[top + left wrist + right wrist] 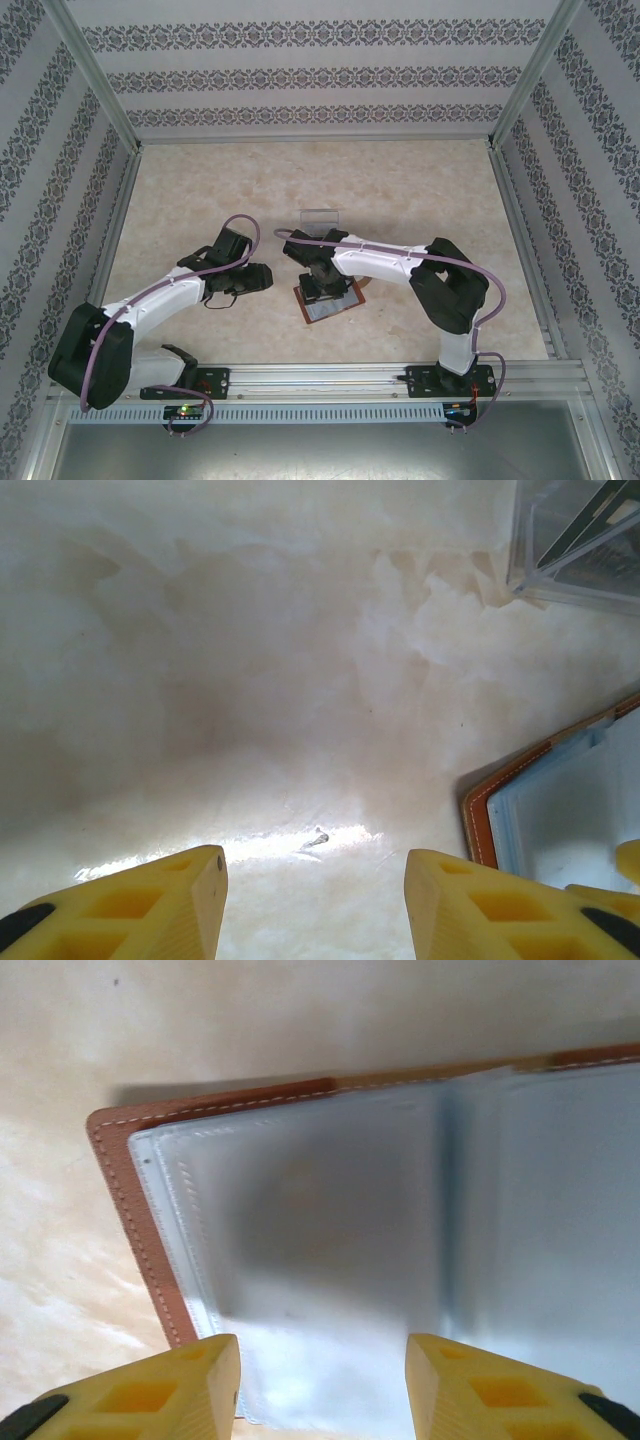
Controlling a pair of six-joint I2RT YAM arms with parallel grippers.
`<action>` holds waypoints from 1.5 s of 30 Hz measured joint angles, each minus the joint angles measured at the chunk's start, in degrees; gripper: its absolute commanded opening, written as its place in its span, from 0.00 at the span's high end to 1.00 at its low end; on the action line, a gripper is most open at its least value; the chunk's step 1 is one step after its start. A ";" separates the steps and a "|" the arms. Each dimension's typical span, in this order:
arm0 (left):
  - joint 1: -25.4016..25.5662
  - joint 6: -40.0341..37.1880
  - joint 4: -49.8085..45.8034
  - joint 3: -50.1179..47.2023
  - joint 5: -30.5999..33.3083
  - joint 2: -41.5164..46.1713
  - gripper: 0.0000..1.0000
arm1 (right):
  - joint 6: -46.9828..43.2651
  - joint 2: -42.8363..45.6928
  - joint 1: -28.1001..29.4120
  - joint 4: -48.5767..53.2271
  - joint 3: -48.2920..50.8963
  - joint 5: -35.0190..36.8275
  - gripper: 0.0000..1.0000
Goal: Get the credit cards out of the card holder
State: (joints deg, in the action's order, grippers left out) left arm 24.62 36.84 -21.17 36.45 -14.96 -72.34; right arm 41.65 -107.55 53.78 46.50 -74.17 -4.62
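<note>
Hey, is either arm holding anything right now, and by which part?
Nothing is held. The left gripper is open above the table, and the right gripper is open over the opened card holder.

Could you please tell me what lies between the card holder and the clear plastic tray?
The stretch is bare: in the left wrist view, just pale marbled table separates the card holder from the clear tray.

Left gripper [312, 870]: bare worktop [250, 680] straight ahead, fingers spread, nothing between them. Card holder [520, 800] crowds my right side, with the clear tray [575, 540] further out that way. Right gripper [320, 1350] hangs spread just over the unfolded card holder, and my right arm [380, 262] crosses above it. The far worktop is free up to the walls [300, 80].
</note>
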 measured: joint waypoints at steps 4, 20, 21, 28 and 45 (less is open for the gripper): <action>0.00 -0.20 0.00 0.09 0.00 -0.22 0.50 | -0.31 0.02 0.13 2.47 -1.16 2.51 0.48; 0.00 -0.24 0.02 0.55 -0.94 -0.96 0.49 | -2.89 1.20 1.14 -7.04 -1.55 -6.75 0.49; 0.00 -0.24 0.02 0.55 -1.05 -1.01 0.49 | -2.89 1.01 1.14 -7.93 -1.44 -7.65 0.49; 0.00 -0.24 0.02 0.57 -1.09 -1.03 0.50 | -3.04 -1.29 1.07 -10.12 -0.79 -9.44 0.50; 0.00 -0.22 0.00 0.57 -1.09 -1.03 0.49 | -3.13 -1.62 -0.39 -8.31 1.22 -4.83 0.49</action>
State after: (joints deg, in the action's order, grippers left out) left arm 24.62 36.62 -21.17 37.01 -16.05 -73.36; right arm 38.52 -109.16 53.39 38.20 -72.95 -9.45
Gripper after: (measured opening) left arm 0.506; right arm 0.510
